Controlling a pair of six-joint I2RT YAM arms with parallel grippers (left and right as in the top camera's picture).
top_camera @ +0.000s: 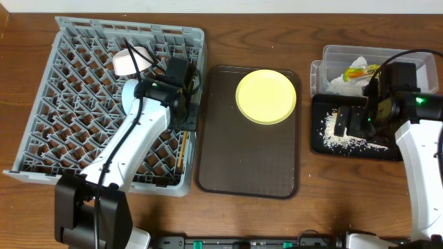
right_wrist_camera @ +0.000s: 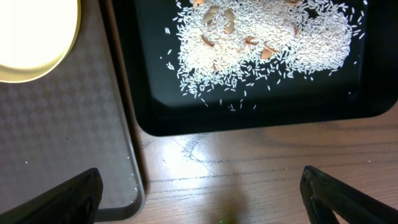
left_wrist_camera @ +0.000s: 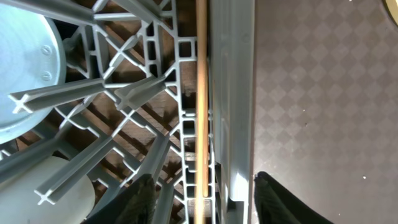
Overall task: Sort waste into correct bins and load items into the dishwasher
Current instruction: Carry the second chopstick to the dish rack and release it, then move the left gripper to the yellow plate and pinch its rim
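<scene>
The grey dish rack stands at the left with a white cup in it. My left gripper hangs open over the rack's right edge. Its fingers straddle wooden chopsticks lying along that edge, and they hold nothing. The yellow plate sits on the brown tray. The clear tub holds the wrapper and tissue. The black tray holds rice scraps. My right gripper is open and empty above it.
The left wrist view shows a pale blue bowl and a white dish among the rack's pegs. The right wrist view shows rice in the black tray, the brown tray's corner, the plate's edge and my open fingers.
</scene>
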